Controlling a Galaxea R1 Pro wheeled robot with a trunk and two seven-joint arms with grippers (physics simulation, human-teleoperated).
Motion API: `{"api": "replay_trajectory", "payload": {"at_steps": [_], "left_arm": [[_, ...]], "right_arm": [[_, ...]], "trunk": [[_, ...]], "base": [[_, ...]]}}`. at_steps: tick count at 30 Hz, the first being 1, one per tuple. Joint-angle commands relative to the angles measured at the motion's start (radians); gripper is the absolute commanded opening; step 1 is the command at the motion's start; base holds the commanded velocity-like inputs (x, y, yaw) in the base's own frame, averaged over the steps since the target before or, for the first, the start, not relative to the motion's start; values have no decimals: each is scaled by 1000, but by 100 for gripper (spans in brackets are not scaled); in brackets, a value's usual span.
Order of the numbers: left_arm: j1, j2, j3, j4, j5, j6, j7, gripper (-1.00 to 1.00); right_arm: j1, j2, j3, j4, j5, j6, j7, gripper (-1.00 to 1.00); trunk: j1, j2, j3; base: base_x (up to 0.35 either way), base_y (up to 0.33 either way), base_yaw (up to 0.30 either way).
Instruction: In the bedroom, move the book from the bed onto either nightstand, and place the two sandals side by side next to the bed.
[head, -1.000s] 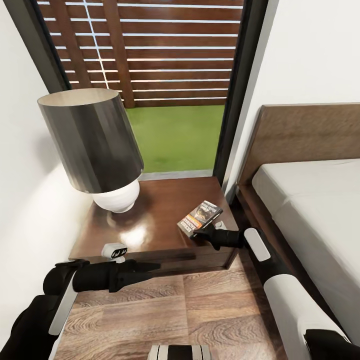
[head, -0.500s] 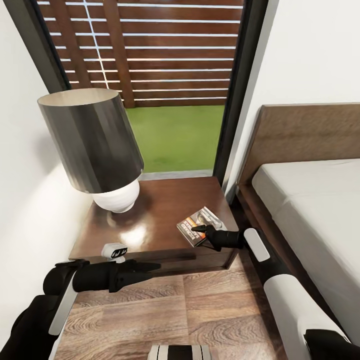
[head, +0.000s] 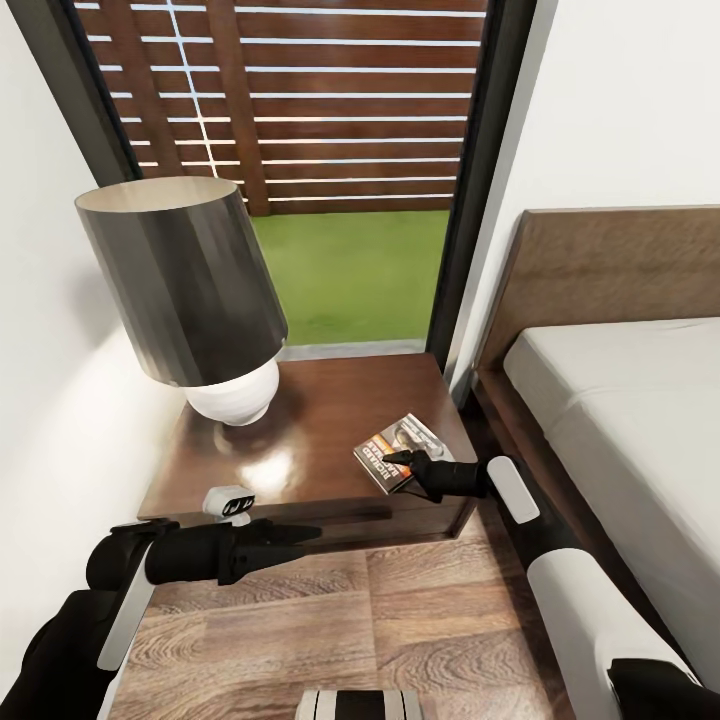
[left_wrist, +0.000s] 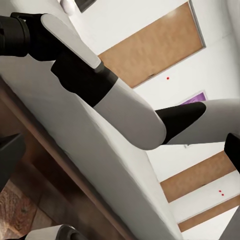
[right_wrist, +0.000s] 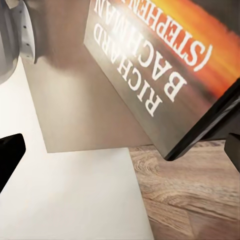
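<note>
Head: book (head: 393, 452) lies on nightstand (head: 300, 440) near its bed-side front corner, right gripper (head: 408, 466) spread at its near edge; left gripper (head: 305, 535) low by floor, state unclear | Left wrist: bed (left_wrist: 75, 145), right arm (left_wrist: 100, 95) | Right wrist: book (right_wrist: 165, 65) close, fingertips (right_wrist: 10, 155) parted.

The book (right_wrist: 165, 70) carries the only readable print — on its dark cover, large pale capitals spell "RICHARD BACHMAN" in two lines. Beside them, on the orange band, white capitals read "(STEPHEN", with the rest of that line cut off at the frame's edge. In the head view the same book (head: 398, 452) lies on the nightstand (head: 300, 440), its "RICHARD BACHMAN" readable there too — upside down beside the orange band.
</note>
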Motion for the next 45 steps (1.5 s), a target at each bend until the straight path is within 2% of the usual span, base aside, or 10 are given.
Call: {"api": "replay_trajectory", "payload": {"at_steps": [1,21,31,45], "left_arm": [[0,0,0,0,1,11,-3,100],[0,2,2,2,7,11,-21,100],[0,2,3,2,7,-21,-52,100],[0,1,2,1,3,-30,-55,100]], "right_arm": [[-1,1,-4,0,11,5,9,100],[-2,2,-1,-1,15,5,7,100],[-2,1,-2,-1,13,5,-12,100],[-1,5,1,-1,16,5,-26,100]], "trunk": [[0,0,-1],[0,0,-1],[-5,2,38],[-11,5,92]], "base": [[0,0,0],[0,0,0],[0,0,0],[0,0,0]]}}
